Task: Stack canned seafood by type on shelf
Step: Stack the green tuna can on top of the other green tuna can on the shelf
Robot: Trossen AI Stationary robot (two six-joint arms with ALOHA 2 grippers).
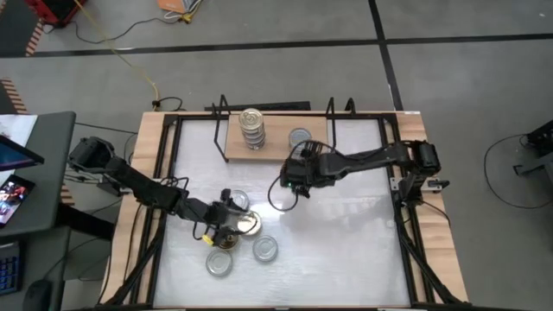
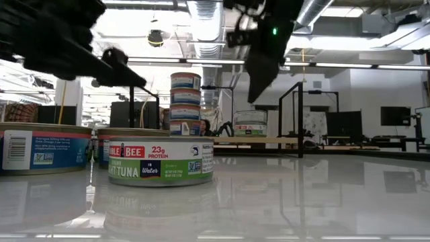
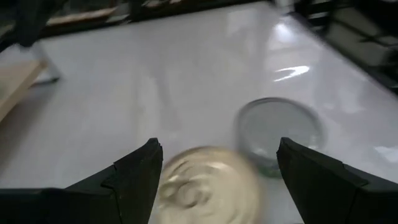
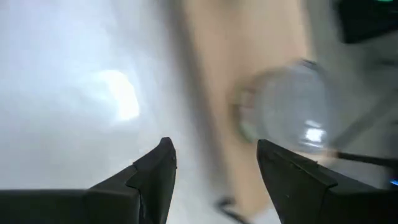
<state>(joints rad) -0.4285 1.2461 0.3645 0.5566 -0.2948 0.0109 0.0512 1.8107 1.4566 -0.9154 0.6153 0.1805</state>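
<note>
Both arms are dark, near-black, built of slim jointed links with bulkier housings at the joints. The left gripper (image 1: 226, 226) carries small yellow markings beside it. The right gripper (image 1: 289, 186) sits on a blocky black wrist showing a small green light. Its fingers (image 4: 155, 171) are matte black, wedge-shaped, with pointed tips.

You see a white desk (image 1: 346, 259) edged with pale wood. On the grey floor beyond it, a yellow cable (image 1: 130, 53) trails away. At the left edge of the overhead view sits a dark side surface (image 1: 43, 173) holding a lit screen (image 1: 13, 155).
</note>
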